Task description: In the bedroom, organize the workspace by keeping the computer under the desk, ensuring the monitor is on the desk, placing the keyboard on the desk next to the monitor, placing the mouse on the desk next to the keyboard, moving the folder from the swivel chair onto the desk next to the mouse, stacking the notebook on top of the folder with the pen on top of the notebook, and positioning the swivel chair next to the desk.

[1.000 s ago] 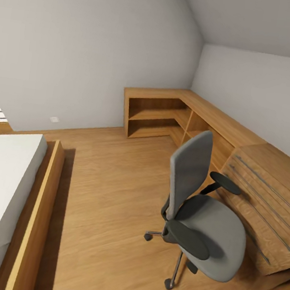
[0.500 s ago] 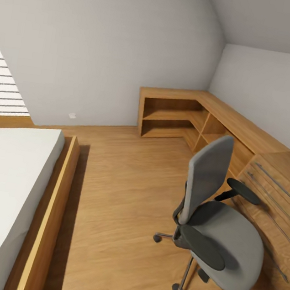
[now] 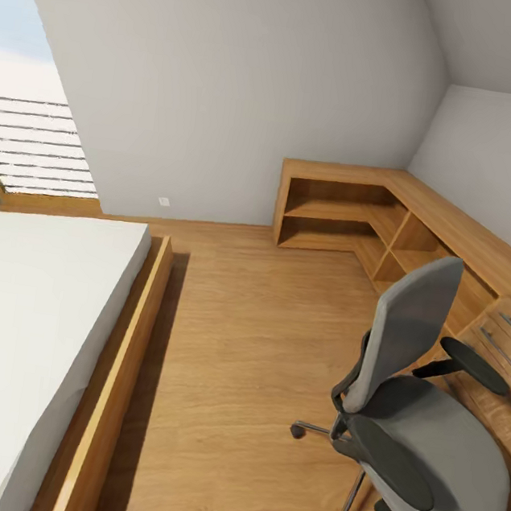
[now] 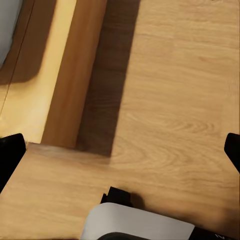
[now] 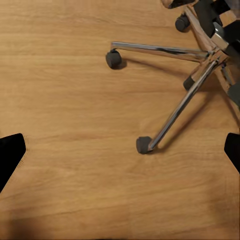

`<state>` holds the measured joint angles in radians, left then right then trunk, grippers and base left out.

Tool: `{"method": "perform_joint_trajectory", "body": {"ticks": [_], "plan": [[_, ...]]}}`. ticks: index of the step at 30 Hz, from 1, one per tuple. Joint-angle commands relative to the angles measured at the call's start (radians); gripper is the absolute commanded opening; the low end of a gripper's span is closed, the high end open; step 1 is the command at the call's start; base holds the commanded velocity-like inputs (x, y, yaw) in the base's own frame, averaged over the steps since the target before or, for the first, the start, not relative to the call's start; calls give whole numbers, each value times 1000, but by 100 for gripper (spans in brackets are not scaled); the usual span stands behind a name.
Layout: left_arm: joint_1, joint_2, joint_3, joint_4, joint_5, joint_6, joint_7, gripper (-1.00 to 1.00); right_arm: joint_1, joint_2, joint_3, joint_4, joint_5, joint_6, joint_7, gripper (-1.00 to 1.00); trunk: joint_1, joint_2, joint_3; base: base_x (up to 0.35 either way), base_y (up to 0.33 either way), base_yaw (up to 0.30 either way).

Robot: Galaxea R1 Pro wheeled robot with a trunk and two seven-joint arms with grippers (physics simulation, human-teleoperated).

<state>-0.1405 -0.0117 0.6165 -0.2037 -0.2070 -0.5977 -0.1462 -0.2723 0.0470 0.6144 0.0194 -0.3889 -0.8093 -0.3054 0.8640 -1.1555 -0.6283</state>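
Swivel chair (image 3: 420, 417) lower right of head view, seat bare, no folder on it; chrome base (image 5: 185, 95) upper right of my right wrist view. Counter, monitor, keyboard not in sight. Both my grippers spread open, empty. Chair positioning likely left.

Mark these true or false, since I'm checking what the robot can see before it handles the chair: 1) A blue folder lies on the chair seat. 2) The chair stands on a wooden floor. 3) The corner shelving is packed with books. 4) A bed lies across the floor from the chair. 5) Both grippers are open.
1) False: the swivel chair has a bare grey seat.
2) True: its castors rest on the wooden floor.
3) False: the corner shelf unit has empty compartments.
4) True: the bed lies opposite.
5) True: the left gripper and right gripper fingertips sit far apart.
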Motion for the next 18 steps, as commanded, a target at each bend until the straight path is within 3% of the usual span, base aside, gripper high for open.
{"method": "perform_joint_trajectory", "body": {"ticks": [1, 18], "plan": [[-1, -1, 9, 0, -8, -2, -4, 100, -1, 1, 9, 2, -4, -3, -6, 100, 0, 0, 0, 0, 0, 276], [-1, -6, 9, 6, -9, 4, -4, 100, -1, -7, 4, 2, -2, 4, -2, 100, 0, 0, 6, 1, 0, 259]]}}
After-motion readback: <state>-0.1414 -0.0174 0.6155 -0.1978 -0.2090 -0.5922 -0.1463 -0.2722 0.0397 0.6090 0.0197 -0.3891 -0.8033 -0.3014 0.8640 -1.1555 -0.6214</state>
